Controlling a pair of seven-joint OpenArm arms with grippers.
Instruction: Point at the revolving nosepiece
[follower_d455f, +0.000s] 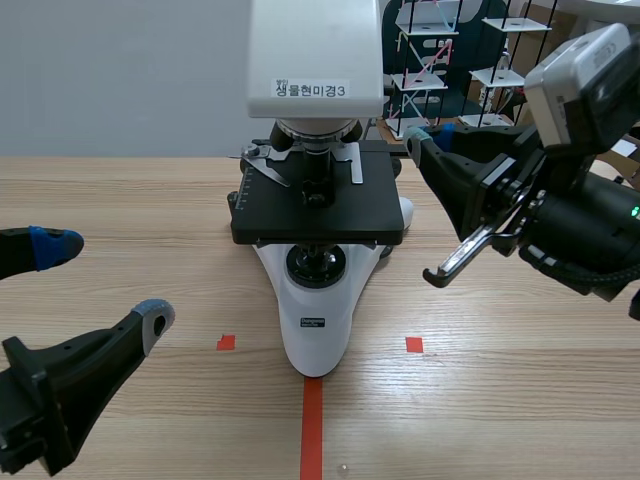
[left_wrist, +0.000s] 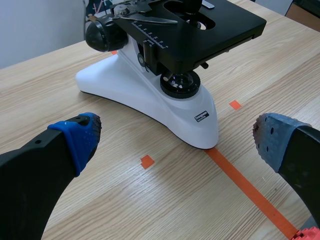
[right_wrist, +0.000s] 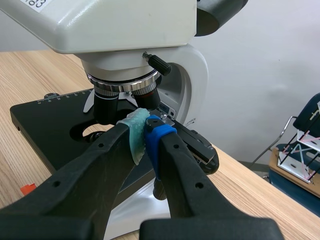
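The ringed silver-and-black revolving nosepiece (right_wrist: 122, 82), tucked under the head of the white microscope (follower_d455f: 315, 330) above its flat black stage (follower_d455f: 350, 215), lay just ahead of the right gripper (right_wrist: 145, 132), whose pads were pressed together, while the spread left gripper (follower_d455f: 105, 283) hung low and well apart.

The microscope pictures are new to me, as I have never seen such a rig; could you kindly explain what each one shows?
These are three cameras on one two-armed robot. The scene view looks from between the arms across a wooden table at a white microscope. The other two cameras sit on the wrists, looking past each arm's own two fingers. The left gripper is open, low over the table in front of the microscope, and holds nothing. The right gripper is shut on nothing, its padded tips just below the revolving nosepiece, the turning ring that carries the lenses above the black stage. The orange-red patches are only tape marks.
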